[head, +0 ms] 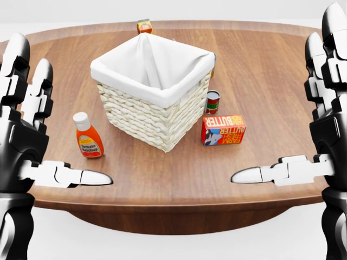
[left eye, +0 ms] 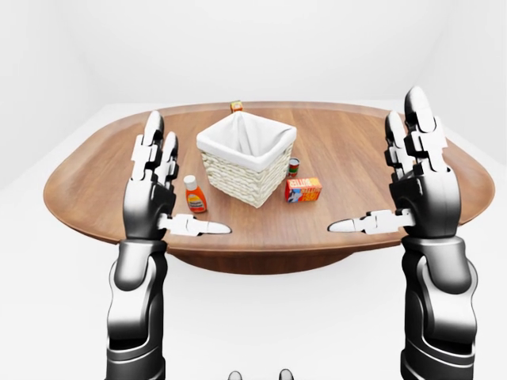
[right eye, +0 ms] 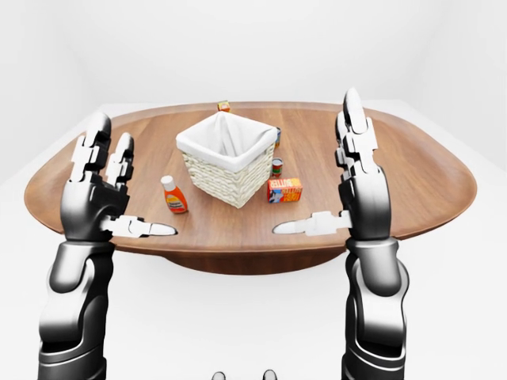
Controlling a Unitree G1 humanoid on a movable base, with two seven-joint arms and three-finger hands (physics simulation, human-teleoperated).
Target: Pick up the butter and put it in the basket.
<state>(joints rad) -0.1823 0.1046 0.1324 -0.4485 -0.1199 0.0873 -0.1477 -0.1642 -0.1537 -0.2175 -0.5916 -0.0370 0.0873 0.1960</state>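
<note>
The butter point(head: 223, 130), an orange and red box with a blue picture, lies on the wooden table point(head: 271, 65) just right of the basket. The basket point(head: 146, 122) is pale wicker with a white cloth liner and stands at the middle of the head view. My left hand point(head: 54, 122) is open at the view's left edge, fingers up and thumb pointing inward, well left of the basket. My right hand point(head: 284, 100) mirrors it at the right edge, open, lower right of the butter and apart from it. Neither hand holds anything.
A ketchup bottle point(head: 88, 136) stands left of the basket. A small tomato can point(head: 212, 102) stands just above the butter, and another can is mostly hidden behind the basket. A small box point(head: 143, 26) sits near the table's top edge. The table rim point(head: 173, 203) runs below my thumbs.
</note>
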